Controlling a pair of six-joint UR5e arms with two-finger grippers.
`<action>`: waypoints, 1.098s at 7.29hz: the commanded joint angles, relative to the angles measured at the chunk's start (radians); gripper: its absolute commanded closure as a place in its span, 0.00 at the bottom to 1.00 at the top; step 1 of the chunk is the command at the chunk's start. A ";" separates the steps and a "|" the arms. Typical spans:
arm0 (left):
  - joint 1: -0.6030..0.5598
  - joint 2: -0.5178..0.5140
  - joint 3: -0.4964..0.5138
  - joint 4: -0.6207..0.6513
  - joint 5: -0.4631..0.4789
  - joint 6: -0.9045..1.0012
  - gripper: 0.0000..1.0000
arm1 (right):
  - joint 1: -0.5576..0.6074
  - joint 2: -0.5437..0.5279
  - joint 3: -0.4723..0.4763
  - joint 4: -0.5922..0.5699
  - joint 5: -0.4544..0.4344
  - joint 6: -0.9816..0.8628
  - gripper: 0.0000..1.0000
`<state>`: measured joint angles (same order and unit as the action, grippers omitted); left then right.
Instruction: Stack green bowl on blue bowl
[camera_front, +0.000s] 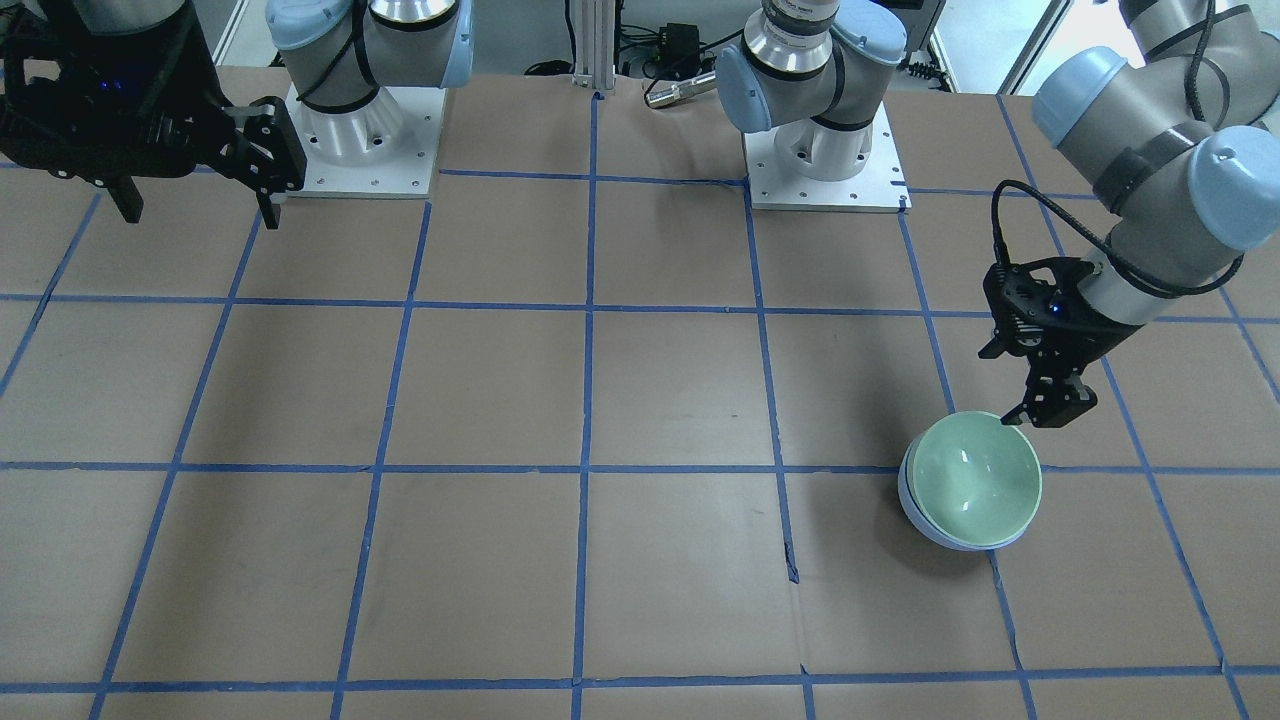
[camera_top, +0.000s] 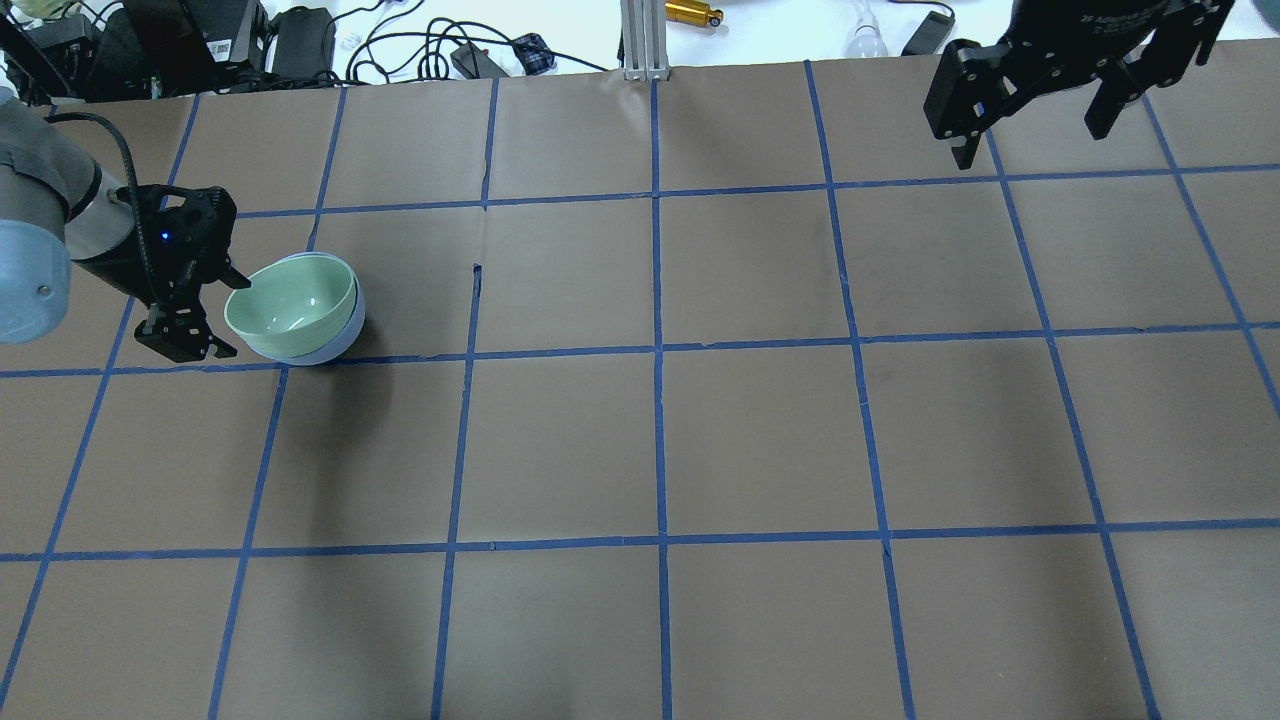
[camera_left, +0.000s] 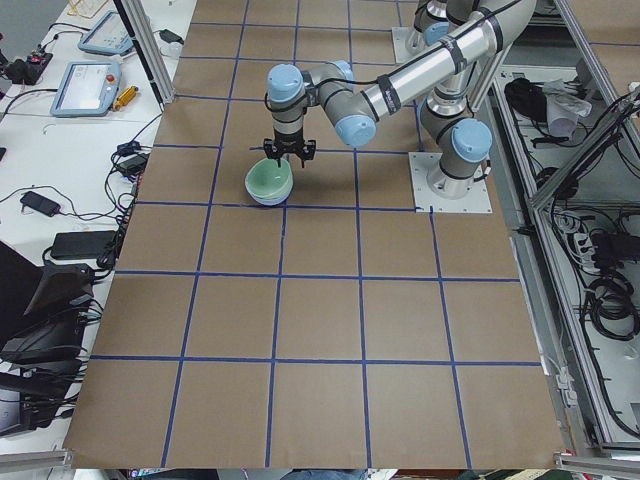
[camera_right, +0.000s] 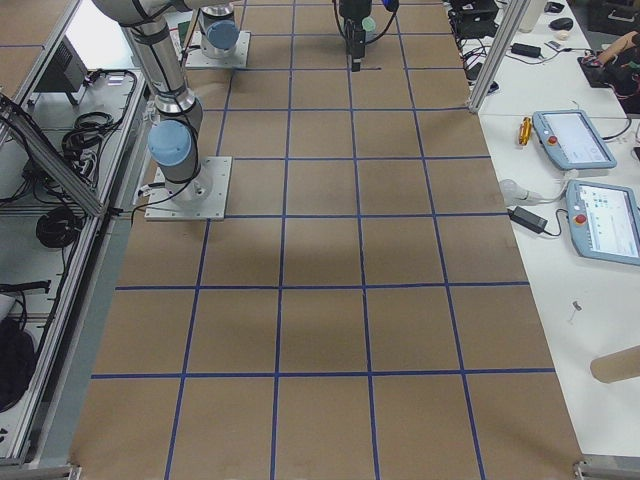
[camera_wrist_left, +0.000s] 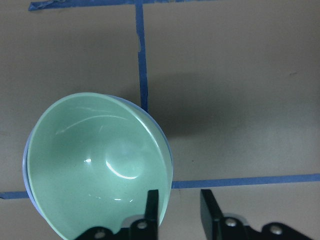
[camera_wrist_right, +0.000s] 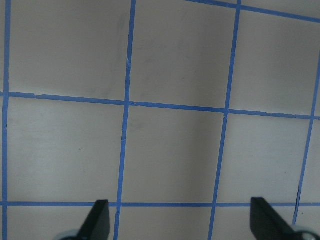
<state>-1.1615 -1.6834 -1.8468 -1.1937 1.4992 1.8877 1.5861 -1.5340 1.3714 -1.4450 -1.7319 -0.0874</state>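
The mint-green bowl (camera_front: 975, 480) sits tilted inside the pale blue bowl (camera_front: 928, 528), on the table's left side in the overhead view, where both the green bowl (camera_top: 290, 298) and the blue bowl (camera_top: 338, 343) show. My left gripper (camera_front: 1035, 415) is at the green bowl's rim. In the left wrist view the fingers (camera_wrist_left: 152, 200) stand apart astride the rim of the green bowl (camera_wrist_left: 95, 165), with a gap to it, so the gripper is open. My right gripper (camera_top: 1030, 140) hangs wide open and empty over the far right of the table, away from the bowls.
The table is brown paper with a grid of blue tape lines (camera_top: 657, 350). The two arm bases (camera_front: 825, 150) stand on white plates at the robot's edge. Cables and devices (camera_top: 450, 50) lie beyond the far edge.
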 joint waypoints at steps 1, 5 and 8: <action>-0.036 0.046 0.041 -0.027 -0.039 -0.308 0.00 | 0.000 0.000 0.000 0.000 0.000 0.000 0.00; -0.259 0.091 0.225 -0.228 -0.031 -1.021 0.00 | 0.000 0.000 0.000 0.000 0.000 0.000 0.00; -0.312 0.093 0.230 -0.256 0.009 -1.220 0.00 | 0.000 0.000 0.000 0.000 0.000 0.000 0.00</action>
<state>-1.4425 -1.5953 -1.6203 -1.4403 1.4935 0.7713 1.5861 -1.5340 1.3714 -1.4450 -1.7319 -0.0874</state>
